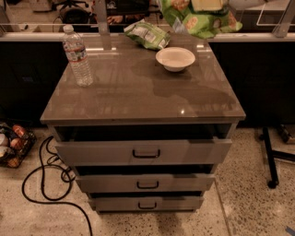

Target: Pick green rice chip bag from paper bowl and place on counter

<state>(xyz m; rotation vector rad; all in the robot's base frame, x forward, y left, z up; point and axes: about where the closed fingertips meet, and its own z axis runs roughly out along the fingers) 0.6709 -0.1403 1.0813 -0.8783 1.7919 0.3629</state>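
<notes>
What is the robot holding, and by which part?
The green rice chip bag, gripped at its upper part by the gripper at the picture's top edge, clear of the paper bowl.

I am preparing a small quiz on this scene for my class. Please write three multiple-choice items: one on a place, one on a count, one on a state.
1. Where is the green bag?
A. On the floor
B. Lifted off the counter, at the gripper by the top edge
C. Beside the bottle

2. How many drawers show?
A. Two
B. Five
C. Three

3. What state is the bowl in?
A. Upright and empty
B. Upside down
C. Holding the bottle

Answers:
1 B: the bag hangs at the top edge, touching nothing on the counter.
2 C: three handled fronts sit one under another.
3 A: its white inside shows, with nothing in it.
</notes>
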